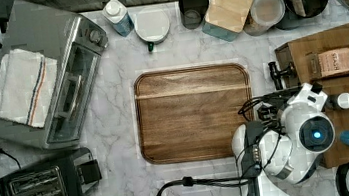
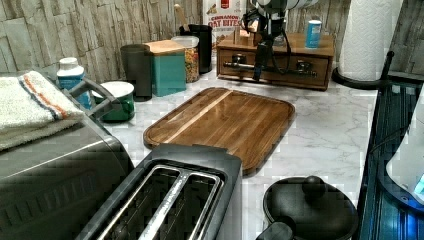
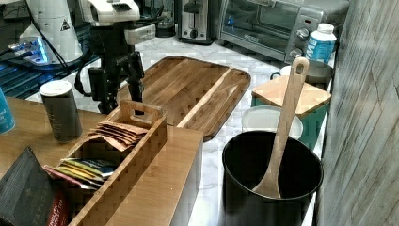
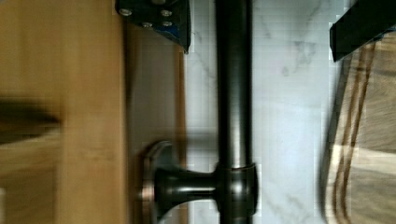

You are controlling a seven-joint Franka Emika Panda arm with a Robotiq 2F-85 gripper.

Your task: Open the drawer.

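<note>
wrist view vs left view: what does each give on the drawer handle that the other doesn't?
Wrist view alone: a close look at the bar handle with one post joining the drawer front, a finger on the drawer side of the bar and another on the cutting board side.

Left view alone: the whole drawer front in the organiser, both posts, the arm hanging in front of the bar, a blue can on top.

Both: handle, drawer front, marble counter, board edge.
</note>
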